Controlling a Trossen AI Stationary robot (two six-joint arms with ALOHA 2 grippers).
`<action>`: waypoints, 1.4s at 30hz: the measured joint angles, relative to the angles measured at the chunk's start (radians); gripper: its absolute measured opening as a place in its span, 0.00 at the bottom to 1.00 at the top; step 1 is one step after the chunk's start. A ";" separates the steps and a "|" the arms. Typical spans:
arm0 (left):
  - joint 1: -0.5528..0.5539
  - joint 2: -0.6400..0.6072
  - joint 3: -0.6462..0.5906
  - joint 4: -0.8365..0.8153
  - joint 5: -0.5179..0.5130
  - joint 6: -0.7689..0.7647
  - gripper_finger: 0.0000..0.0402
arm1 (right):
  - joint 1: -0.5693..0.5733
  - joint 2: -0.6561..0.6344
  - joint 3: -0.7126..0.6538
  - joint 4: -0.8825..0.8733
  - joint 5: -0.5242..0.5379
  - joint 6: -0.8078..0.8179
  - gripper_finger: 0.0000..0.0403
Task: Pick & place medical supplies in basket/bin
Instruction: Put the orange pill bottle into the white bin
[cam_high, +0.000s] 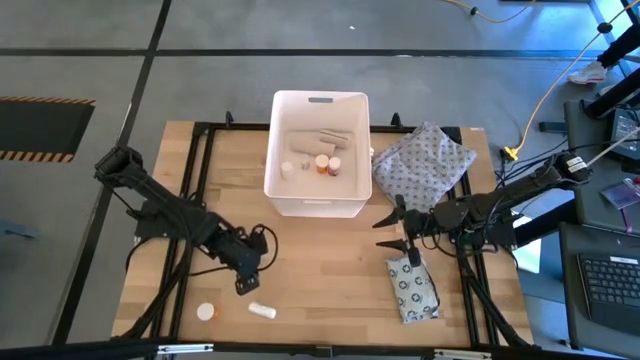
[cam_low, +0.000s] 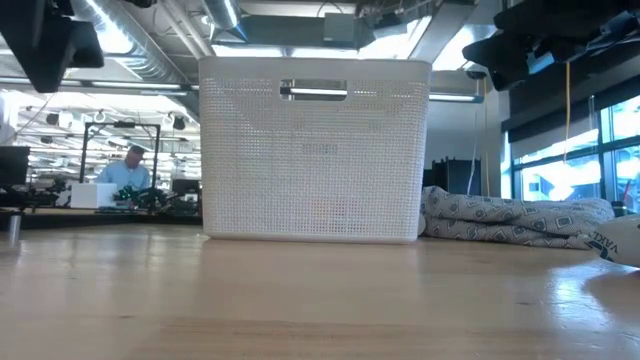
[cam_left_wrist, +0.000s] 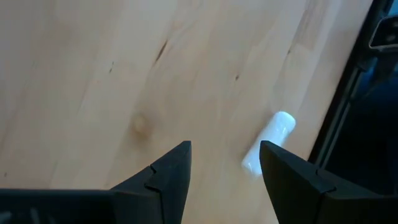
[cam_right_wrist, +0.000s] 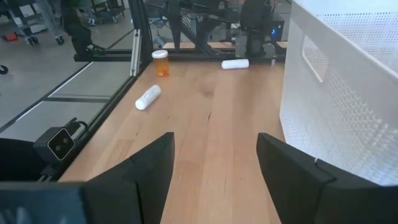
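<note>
The white basket (cam_high: 318, 150) stands at the table's far middle and holds tan rolls, a white bottle and white-capped orange bottles (cam_high: 323, 165). A white vial (cam_high: 262, 311) lies on its side near the front edge, with a white-capped orange bottle (cam_high: 205, 312) upright to its left. My left gripper (cam_high: 244, 284) hangs open, pointing down, well above and short of the vial (cam_left_wrist: 268, 143), which touches neither finger. A grey ring-printed packet (cam_high: 412, 290) lies flat at the near right. My right gripper (cam_high: 392, 232) is held open above the table beside it, holding nothing.
A grey dotted cloth bundle (cam_high: 425, 160) lies right of the basket. The right wrist view shows another white vial (cam_right_wrist: 235, 63) on the wood farther toward the left side. Black frame rails (cam_high: 200, 180) run along the table's edges. Bare wood lies between the two grippers.
</note>
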 joint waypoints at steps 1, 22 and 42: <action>0.004 0.000 0.000 0.000 0.001 -0.008 0.45 | 0.000 0.000 0.000 0.000 0.000 -0.001 0.57; 0.068 -0.001 -0.023 0.085 0.045 0.040 0.70 | 0.000 0.000 0.000 0.000 -0.001 -0.023 0.57; 0.058 -0.001 -0.023 0.073 0.044 0.206 0.77 | 0.000 0.000 0.000 -0.002 -0.001 -0.019 0.57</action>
